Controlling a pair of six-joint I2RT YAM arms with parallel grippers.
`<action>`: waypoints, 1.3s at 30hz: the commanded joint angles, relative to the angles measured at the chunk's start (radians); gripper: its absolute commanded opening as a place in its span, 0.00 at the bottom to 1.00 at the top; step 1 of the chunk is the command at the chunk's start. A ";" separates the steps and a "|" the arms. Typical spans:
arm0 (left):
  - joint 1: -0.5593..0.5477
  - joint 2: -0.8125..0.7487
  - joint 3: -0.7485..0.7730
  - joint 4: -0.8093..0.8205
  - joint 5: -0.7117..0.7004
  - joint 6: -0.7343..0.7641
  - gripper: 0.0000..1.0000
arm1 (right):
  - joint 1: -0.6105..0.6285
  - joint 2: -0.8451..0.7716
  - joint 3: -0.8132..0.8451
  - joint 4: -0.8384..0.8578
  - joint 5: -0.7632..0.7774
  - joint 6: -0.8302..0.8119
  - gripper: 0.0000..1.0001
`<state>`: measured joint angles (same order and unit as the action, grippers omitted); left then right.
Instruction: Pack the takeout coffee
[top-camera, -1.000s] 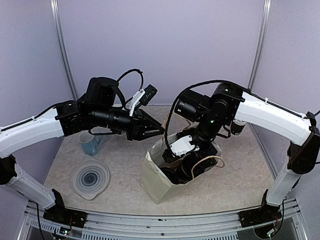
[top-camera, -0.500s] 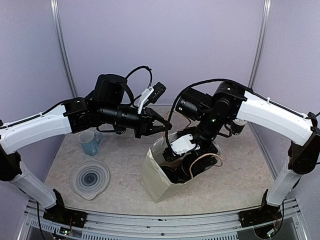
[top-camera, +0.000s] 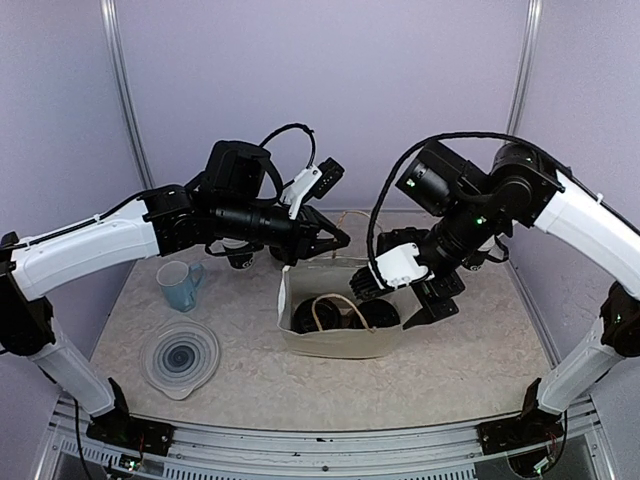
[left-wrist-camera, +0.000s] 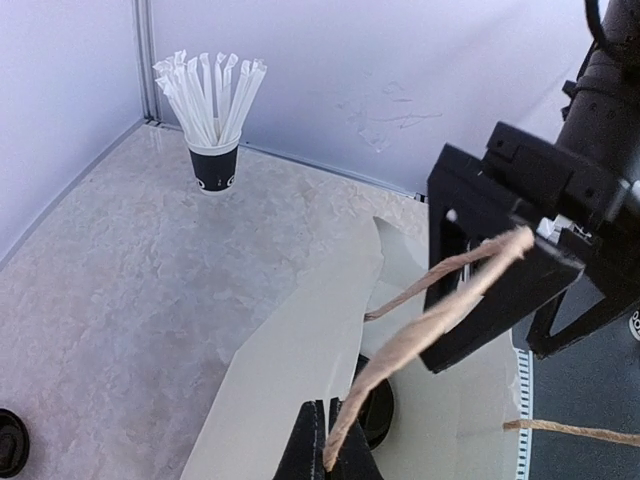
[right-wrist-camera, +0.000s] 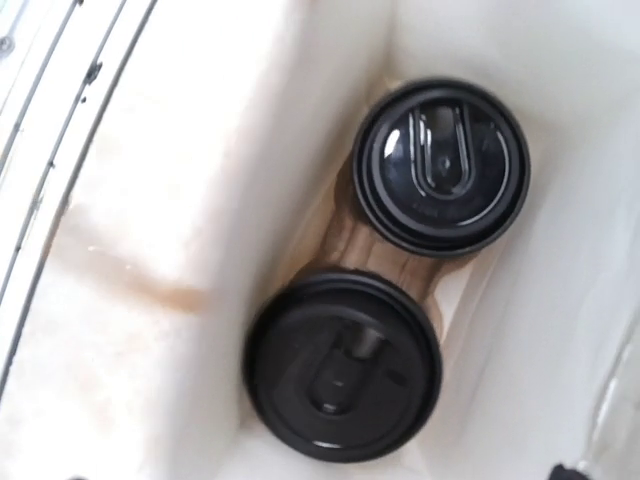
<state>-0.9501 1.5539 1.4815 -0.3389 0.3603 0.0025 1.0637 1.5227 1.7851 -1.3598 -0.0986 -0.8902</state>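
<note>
Above paper bag (top-camera: 330, 342), left gripper (left-wrist-camera: 325, 455) pinches its twine handle (left-wrist-camera: 440, 310), right gripper (top-camera: 432, 298) spread over bag's open mouth; hard tug could tear handle or tip lidded cups (right-wrist-camera: 440, 165) inside.

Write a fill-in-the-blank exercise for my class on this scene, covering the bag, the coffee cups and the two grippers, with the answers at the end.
1. The left gripper is shut on the paper bag's twine ____.
2. Inside the bag, ____ lidded cups sit in the brown carrier.
3. The black cup near the wall holds white ____.
4. The right gripper has its jaws ____.
Missing words: handle, two, straws, open.
</note>
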 joint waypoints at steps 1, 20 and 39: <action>-0.009 0.023 0.049 -0.010 -0.008 0.044 0.00 | -0.004 -0.066 0.013 0.009 -0.024 -0.011 0.98; -0.148 -0.133 -0.123 0.049 -0.065 0.041 0.00 | -0.482 -0.304 -0.236 0.302 0.022 -0.077 0.97; 0.082 0.033 0.004 0.020 -0.142 0.046 0.01 | -0.891 -0.034 -0.120 0.409 -0.232 0.157 0.81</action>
<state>-0.8936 1.5475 1.4399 -0.3229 0.2440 0.0498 0.2352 1.4574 1.6398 -1.0145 -0.2619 -0.8478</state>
